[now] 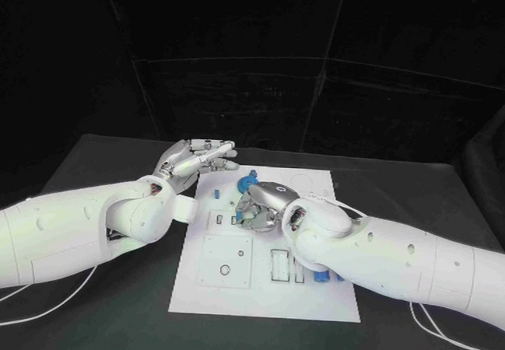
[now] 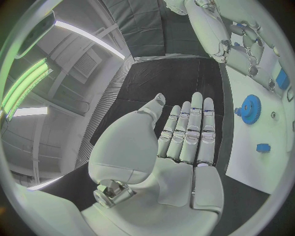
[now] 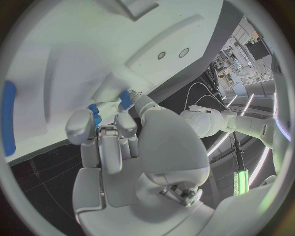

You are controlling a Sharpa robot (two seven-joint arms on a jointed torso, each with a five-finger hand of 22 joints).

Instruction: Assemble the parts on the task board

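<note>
The white task board lies in the middle of the black table. My right hand is curled over the board's middle and pinches a small blue part at its fingertips, held up above the board. My left hand hovers open and flat by the board's far left corner, holding nothing; its straight fingers point along the board's edge. A blue gear stands on the board's far end between the two hands, and the left wrist view also catches the gear.
Further blue parts lie near the board's right edge, under my right forearm. A small blue piece sits on the board near the gear. A long blue piece lies on the board beside my right hand. Black table surrounds the board.
</note>
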